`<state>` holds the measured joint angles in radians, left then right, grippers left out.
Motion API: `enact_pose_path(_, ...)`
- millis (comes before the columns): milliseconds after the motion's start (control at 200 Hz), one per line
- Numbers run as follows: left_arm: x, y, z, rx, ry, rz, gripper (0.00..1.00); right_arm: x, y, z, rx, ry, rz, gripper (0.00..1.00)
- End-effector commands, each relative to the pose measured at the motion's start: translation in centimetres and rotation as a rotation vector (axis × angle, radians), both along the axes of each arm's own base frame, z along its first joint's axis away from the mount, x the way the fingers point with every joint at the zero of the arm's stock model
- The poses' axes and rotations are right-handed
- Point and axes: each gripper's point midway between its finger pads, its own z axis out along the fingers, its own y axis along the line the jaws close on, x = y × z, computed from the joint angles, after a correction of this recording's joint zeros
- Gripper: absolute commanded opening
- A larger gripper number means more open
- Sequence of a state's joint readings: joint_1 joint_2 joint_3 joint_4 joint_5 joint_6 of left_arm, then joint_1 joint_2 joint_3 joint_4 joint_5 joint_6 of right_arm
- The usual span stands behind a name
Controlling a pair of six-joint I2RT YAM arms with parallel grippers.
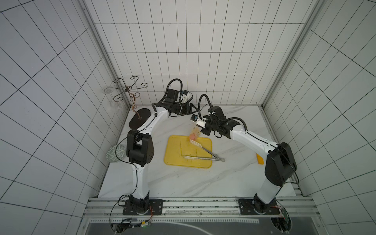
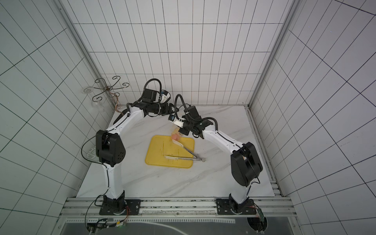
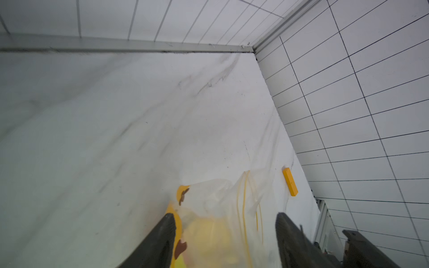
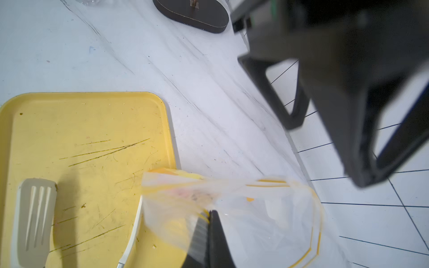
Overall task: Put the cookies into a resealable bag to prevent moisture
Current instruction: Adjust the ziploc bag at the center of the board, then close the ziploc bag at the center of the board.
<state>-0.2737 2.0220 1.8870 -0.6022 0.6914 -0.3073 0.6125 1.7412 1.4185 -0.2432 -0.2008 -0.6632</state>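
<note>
Our right gripper [image 4: 209,214] is pinched shut on the small clear crinkly plastic bag [image 4: 255,208] with yellow print. The bag hangs over the far edge of the big flat yellow tray [image 1: 177,154] on the white marble surface [image 1: 183,183]. We see pink round cookies [image 1: 192,136] inside it. Our left gripper [image 3: 225,215] is wide open near the bag.

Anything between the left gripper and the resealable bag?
Nothing visible. In the left wrist view the resealable bag sits directly ahead of the open left gripper, with no object between them. The right gripper is shut on it.
</note>
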Motion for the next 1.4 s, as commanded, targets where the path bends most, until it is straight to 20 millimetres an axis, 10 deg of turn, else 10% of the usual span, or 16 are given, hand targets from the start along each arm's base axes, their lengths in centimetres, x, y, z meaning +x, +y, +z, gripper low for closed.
enact_pose_path(0, 0.7, 4.3, 7.3, -0.010, -0.247, 0.082, 0.77, 0.8, 1.3, 5.0, 0.122, -0.010, 0.007, 0.00)
enact_pose_path(445, -12.2, 5.2, 3.0, 0.186, -0.673, -0.108, 0.76, 0.8, 3.4, 5.1, 0.136, 0.123, 0.058, 0.00)
enact_pose_path(805, -9.9, 2.0, 0.4, 0.302, -0.847, -0.072, 0.67, 0.6, 3.4, 4.7, 0.113, 0.177, 0.036, 0.00)
enact_pose_path(1399, -9.6, -0.3, -0.1, 0.292, -0.874, -0.212, 0.00, 1.5, 2.5, 4.5, 0.105, 0.161, -0.001, 0.02)
